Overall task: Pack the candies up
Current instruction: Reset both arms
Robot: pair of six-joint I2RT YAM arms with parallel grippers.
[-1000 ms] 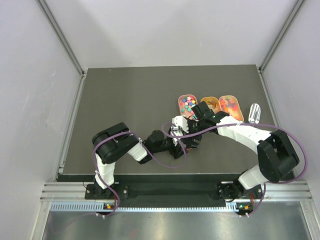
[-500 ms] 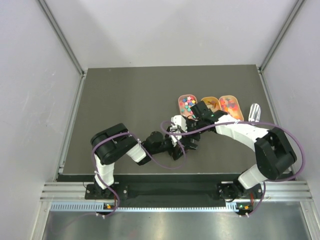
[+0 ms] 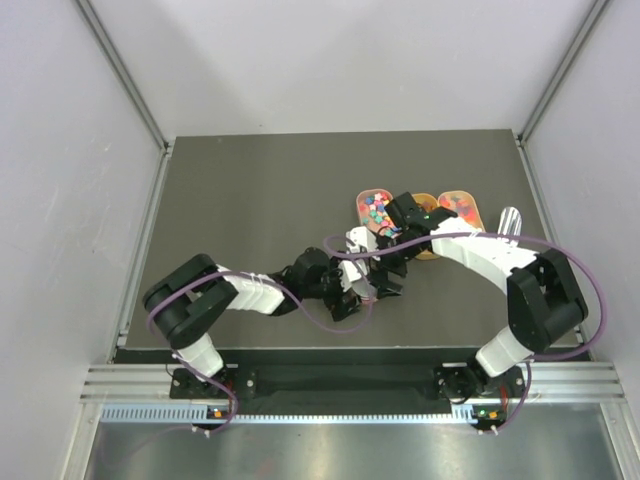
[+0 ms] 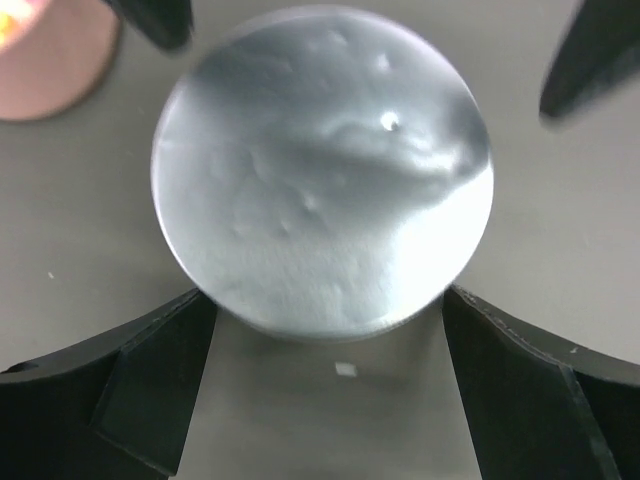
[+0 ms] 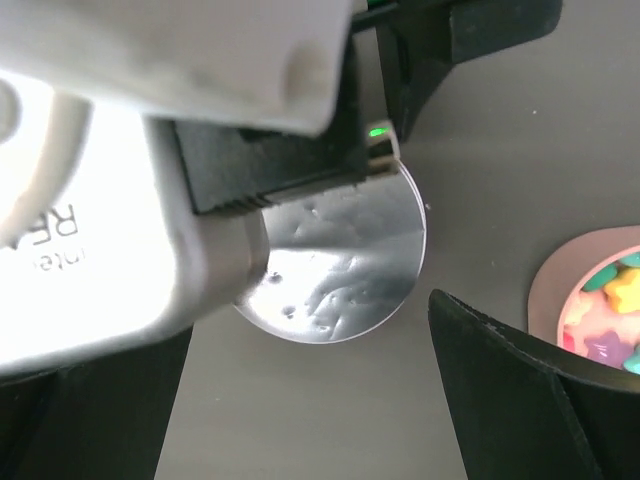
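Note:
Three oval orange trays hold the candies: multicoloured stars, pale gummies partly under the right arm, and red-orange pieces. The stars also show at the right edge of the right wrist view. The round jar's silver disc lid sits on the jar and also shows in the right wrist view. My left gripper is open, its fingers on either side of the lid's near edge. My right gripper is open above the same lid, facing the left one. In the top view the arms partly hide the jar.
A clear plastic scoop lies right of the trays. The left arm's white wrist camera body fills the upper left of the right wrist view. The dark mat is walled at the back and sides.
The left arm has stretched out low, its elbow dropping to the left while its gripper stays at the lid. The right gripper has shifted slightly toward the trays.

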